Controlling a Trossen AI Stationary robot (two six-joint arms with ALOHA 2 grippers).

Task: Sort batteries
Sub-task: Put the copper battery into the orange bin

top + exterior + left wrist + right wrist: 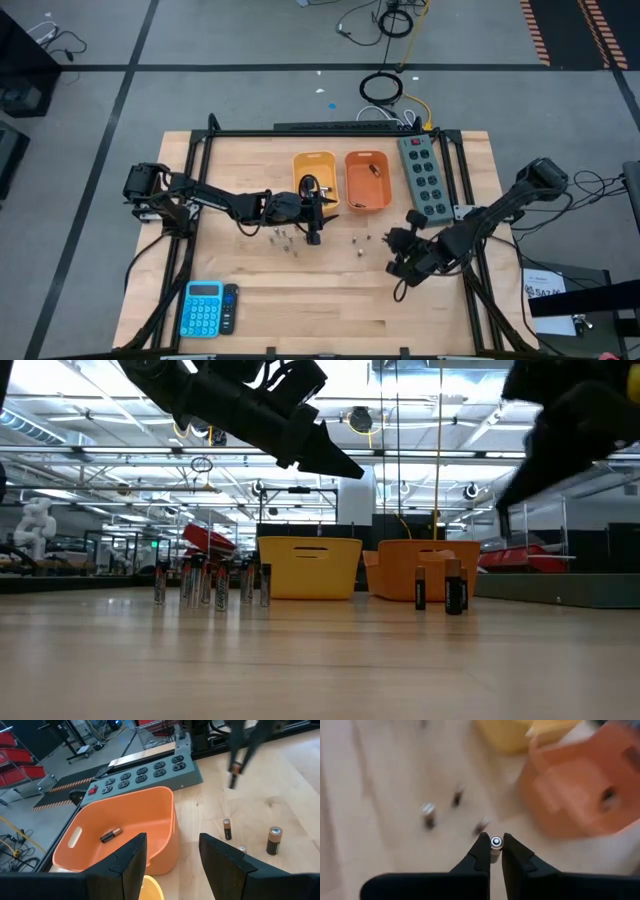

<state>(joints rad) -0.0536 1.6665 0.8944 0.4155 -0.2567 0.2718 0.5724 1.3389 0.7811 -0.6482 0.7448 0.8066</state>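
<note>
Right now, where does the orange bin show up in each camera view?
High view: orange bin at table centre, right of the yellow bin.
Low view: right of centre, behind standing batteries.
Left wrist view: centre-left, one battery inside.
Right wrist view: upper right.
Shared landmark: the yellow bin.

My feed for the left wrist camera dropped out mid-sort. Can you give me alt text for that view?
The left gripper, fingers open and empty, hangs short of the orange bin, which holds one dark, copper-ended battery. Three batteries stand on the wooden table beside the bin, a grey power strip lies behind it, and the right gripper holds another battery.
</note>
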